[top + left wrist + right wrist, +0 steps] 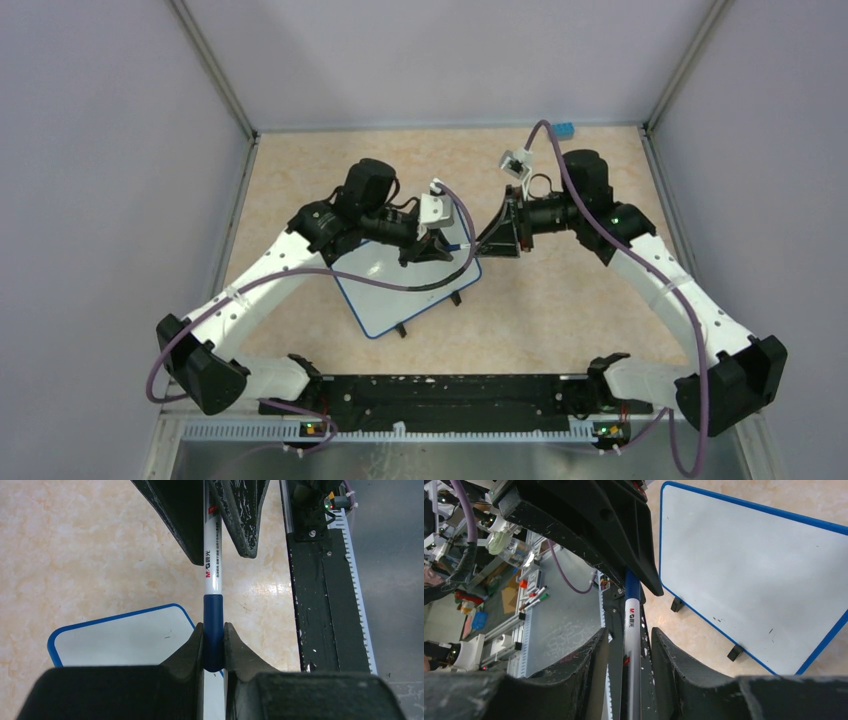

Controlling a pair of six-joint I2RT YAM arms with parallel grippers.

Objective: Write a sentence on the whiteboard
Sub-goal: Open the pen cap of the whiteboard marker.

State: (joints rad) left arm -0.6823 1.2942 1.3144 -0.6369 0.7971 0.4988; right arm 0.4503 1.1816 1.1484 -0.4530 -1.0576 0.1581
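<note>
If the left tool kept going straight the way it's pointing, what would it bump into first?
The right tool. The two face each other, the left clamped on a marker and the right closing around it, so the left tool would probably slide along it straight into the right one.

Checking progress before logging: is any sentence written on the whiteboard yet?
No, the whiteboard shows only bare white inside its blue rim, apart from a few tiny specks.
</note>
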